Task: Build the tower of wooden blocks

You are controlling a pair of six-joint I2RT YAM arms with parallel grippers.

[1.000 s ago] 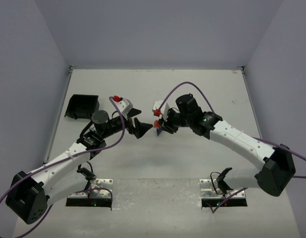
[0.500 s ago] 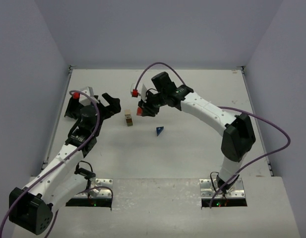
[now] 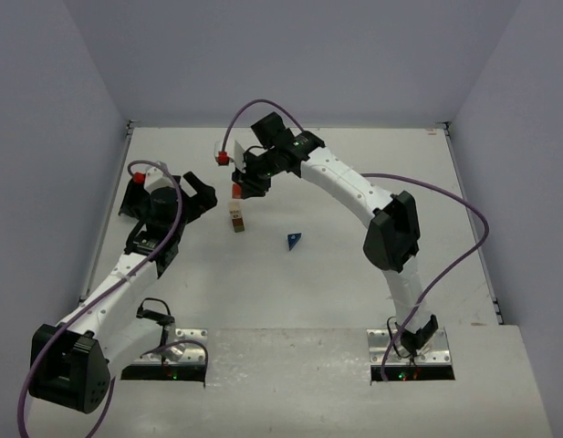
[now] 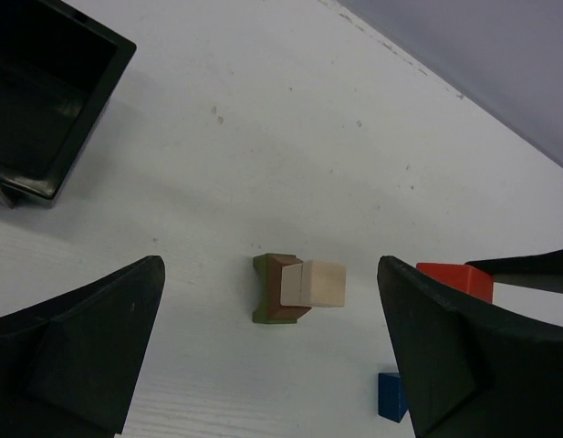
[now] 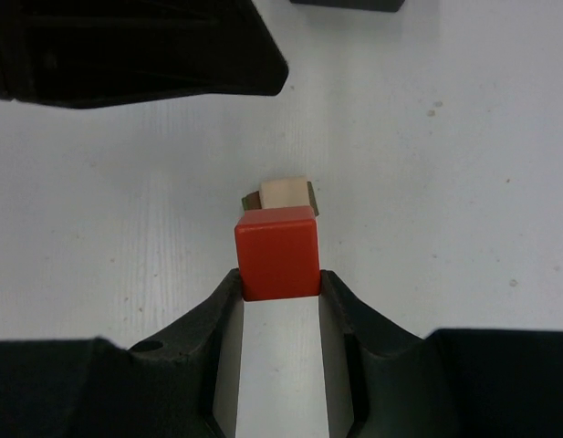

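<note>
Left jaws wide, right jaws tight.

The red cube [image 5: 277, 253] wears a smooth, matt coat of paint. The top tan cube [image 4: 324, 283] is bare pale wood, and the olive-green oblong [image 4: 262, 292] looks dull-stained. The tabletop [image 4: 263, 137] is matt white with fine streaks and small specks. The black tray [image 4: 80, 119] looks like plastic with a faint sheen. The right hand [image 5: 279, 290] and left hand [image 4: 270, 269] have matt black plastic fingers.
</note>
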